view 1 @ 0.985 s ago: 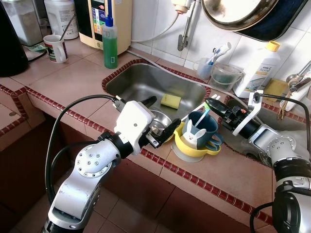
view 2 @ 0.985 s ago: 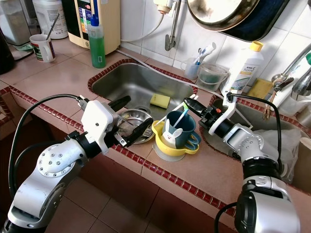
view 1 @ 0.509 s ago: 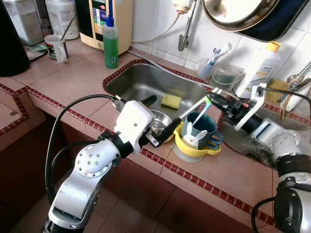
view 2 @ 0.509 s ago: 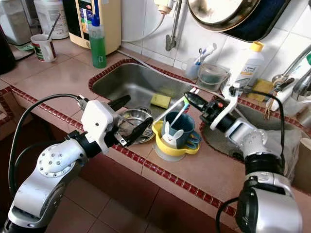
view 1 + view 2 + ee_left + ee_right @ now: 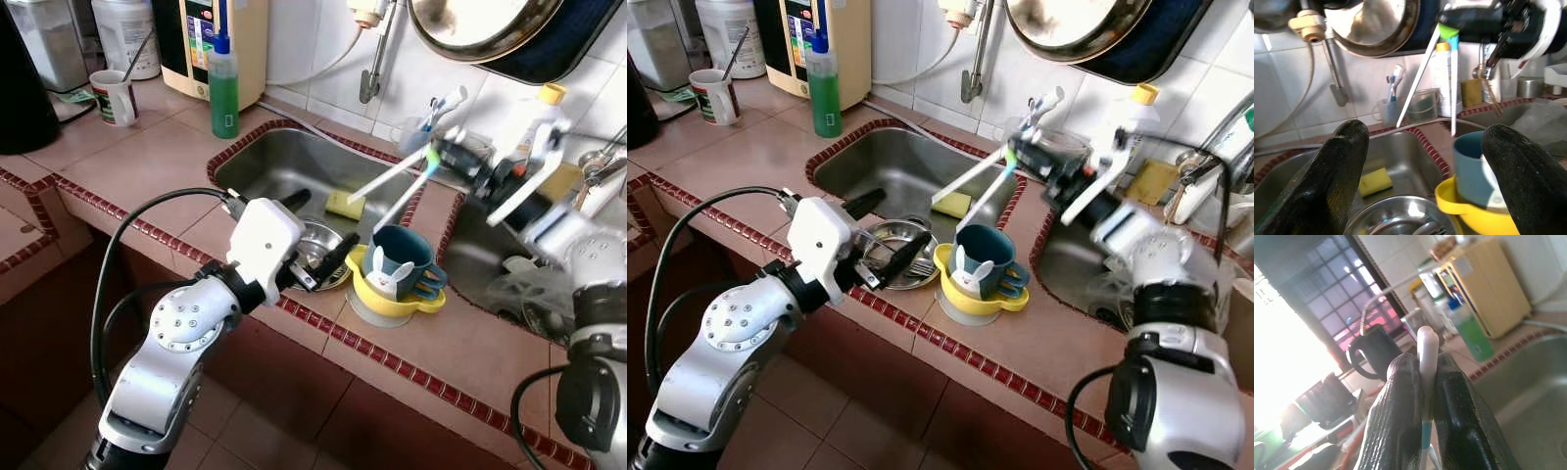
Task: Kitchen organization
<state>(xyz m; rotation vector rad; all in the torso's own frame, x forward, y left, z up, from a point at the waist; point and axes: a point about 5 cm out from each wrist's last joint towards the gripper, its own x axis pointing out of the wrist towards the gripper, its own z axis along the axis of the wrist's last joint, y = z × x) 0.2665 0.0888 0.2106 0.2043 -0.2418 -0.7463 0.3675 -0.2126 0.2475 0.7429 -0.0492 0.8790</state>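
Your right end effector (image 5: 446,154) is raised above the strip of desk between the two sinks, level with the items along the tiled wall. Its fingers (image 5: 1400,401) are pinched tight on the white handles of two toothbrushes (image 5: 392,181), which slant down and toward your left, over the near corner of the left sink (image 5: 284,166). One brush shows a green and blue section near the grip; its lower end hangs just above the blue cup (image 5: 404,257) without touching it, as far as the head views show.

The blue cup stands inside a yellow bowl (image 5: 392,299) on the desk's (image 5: 147,157) front edge, between the sinks. A small white rabbit-shaped figure (image 5: 389,281) sits at the cup's front.

Your left end effector (image 5: 318,235) hovers at the near rim of the left sink, fingers (image 5: 1337,181) spread wide and holding nothing. Directly beyond it lies a steel bowl (image 5: 892,245) with cutlery in it. A yellow sponge (image 5: 344,204) lies on the sink bottom, well apart from the steel bowl.

Against the wall behind the sinks you have a clear tumbler holding another toothbrush (image 5: 1392,83), a clear plastic container (image 5: 1422,105), and a white bottle with a yellow cap (image 5: 539,127). A green soap bottle (image 5: 222,83) and a mug (image 5: 111,95) stand on the desk to the far left. A large pan (image 5: 490,29) hangs on the wall above.
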